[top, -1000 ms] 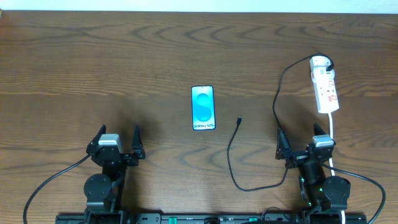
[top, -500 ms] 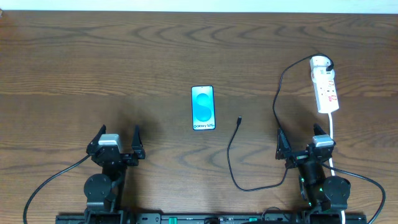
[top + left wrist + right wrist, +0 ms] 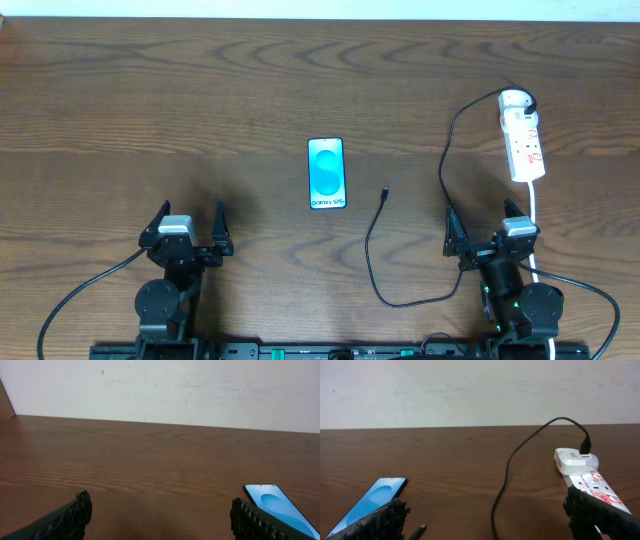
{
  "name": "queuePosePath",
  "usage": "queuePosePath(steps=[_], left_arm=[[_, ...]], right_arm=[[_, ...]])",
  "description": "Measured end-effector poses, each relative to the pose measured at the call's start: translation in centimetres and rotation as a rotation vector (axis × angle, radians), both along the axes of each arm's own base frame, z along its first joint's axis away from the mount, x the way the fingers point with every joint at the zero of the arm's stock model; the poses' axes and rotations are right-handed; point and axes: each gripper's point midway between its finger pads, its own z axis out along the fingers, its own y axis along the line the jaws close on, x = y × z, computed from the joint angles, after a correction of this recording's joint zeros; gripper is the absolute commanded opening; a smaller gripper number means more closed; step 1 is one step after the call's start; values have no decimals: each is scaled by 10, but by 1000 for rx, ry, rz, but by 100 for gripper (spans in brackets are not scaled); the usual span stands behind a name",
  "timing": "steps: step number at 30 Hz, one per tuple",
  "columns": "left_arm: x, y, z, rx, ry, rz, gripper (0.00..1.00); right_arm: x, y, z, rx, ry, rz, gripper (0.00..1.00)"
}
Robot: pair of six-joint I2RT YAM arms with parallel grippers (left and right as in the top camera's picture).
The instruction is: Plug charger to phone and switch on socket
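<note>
The phone [image 3: 327, 173] lies flat mid-table, its blue-and-white screen up; it also shows in the left wrist view [image 3: 280, 510] and the right wrist view [image 3: 367, 505]. The charger cable [image 3: 372, 262] loops on the table, its connector tip [image 3: 385, 192] just right of the phone, its plug [image 3: 527, 101] in the socket's far end. The tip shows in the right wrist view [image 3: 418, 530]. The socket [image 3: 522, 135] is a white power strip at the right, also in the right wrist view [image 3: 585, 472]. My left gripper [image 3: 188, 221] and right gripper [image 3: 482, 222] are open and empty near the front edge.
The socket's thick white cord [image 3: 535, 215] runs toward the front past my right gripper. A white wall [image 3: 165, 390] stands behind the table's far edge. The wooden table [image 3: 150, 100] is bare to the left and far side.
</note>
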Motion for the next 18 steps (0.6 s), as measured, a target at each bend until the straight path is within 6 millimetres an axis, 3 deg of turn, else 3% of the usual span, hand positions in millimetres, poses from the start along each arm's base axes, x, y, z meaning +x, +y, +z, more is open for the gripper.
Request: queuePosePath(steps=[10, 12, 15, 18], left_arm=[[0, 0, 0, 0, 0, 0, 90], [0, 0, 0, 0, 0, 0, 90], [0, 0, 0, 0, 0, 0, 90], [0, 0, 0, 0, 0, 0, 90]], right_arm=[[0, 0, 0, 0, -1, 0, 99], [0, 2, 9, 23, -33, 12, 99], [-5, 21, 28, 175, -73, 127, 99], [-12, 40, 34, 340, -39, 244, 99]])
